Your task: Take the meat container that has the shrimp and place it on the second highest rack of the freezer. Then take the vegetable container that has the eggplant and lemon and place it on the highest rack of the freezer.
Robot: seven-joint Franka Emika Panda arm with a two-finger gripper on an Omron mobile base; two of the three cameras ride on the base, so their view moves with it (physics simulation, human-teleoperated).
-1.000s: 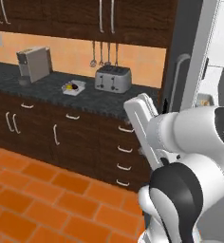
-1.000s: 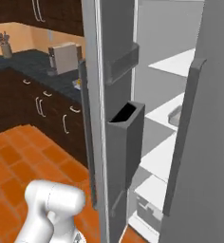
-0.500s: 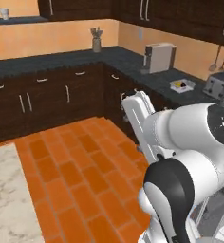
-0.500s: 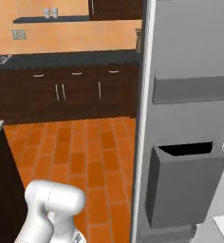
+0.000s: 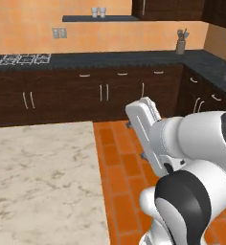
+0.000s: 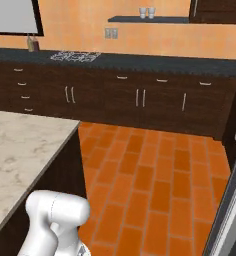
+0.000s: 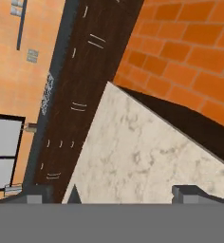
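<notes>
Closest to me is the white robot arm with its dark joints (image 5: 191,191), folded up over its base, and its two-finger gripper (image 7: 114,192) shows two small dark fingertips (image 7: 187,192) set far apart, so the claw stands wide with nothing between them. Just beyond the fingertips lies the pale marble-patterned island countertop (image 5: 43,182), bare where I can see it, with a dark side panel dropping to the floor. Past that runs the orange brick-tiled floor (image 6: 155,175). Further back stands a long row of dark brown cabinets with thin silver handles (image 6: 140,97) under a dark speckled counter (image 5: 110,60), where a stovetop with pale grates (image 6: 75,55) sits. On the orange wall behind hangs a dark floating shelf (image 5: 100,18) carrying two small pale cups (image 6: 146,12). From where I stand I cannot tell where the shrimp, eggplant or lemon containers are.
</notes>
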